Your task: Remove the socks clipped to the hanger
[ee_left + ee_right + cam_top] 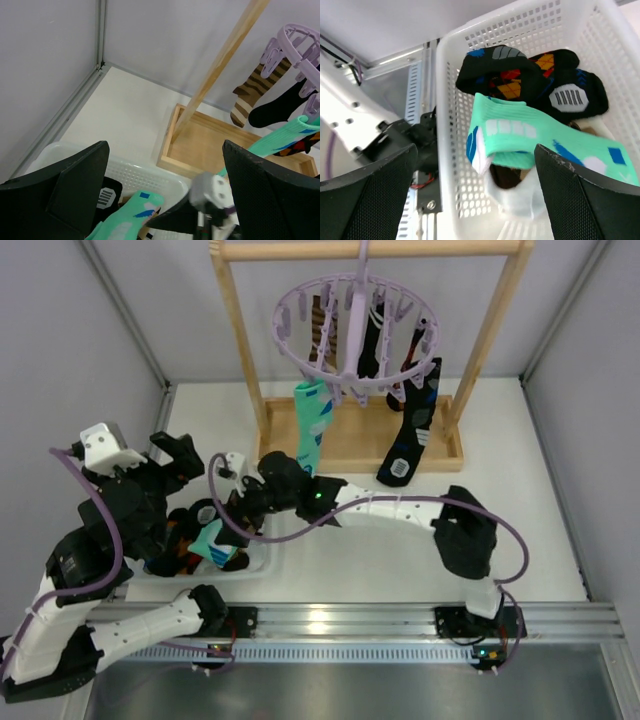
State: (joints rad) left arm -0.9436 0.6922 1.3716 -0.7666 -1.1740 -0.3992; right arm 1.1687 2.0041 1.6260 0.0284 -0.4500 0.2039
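while right tool point(476, 150) gapes above basket point(442, 100) | left tool point(166, 145) spread wide | mint sock point(520, 135) within its walls

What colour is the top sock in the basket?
The sock is mint green with white and blue patches; clearest in right wrist view.

My view takes in the lilac hanger point(355, 325), hooked on the wooden rail point(370, 249) with its ring level. Clipped to its pegs dangle a mint-green sock point(312, 428), a black spotted sock point(410, 440) and a brown-striped sock point(248, 95). A second mint sock point(530, 137) lies crumpled over black diamond-patterned socks point(507, 75) in the white basket point(447, 125).
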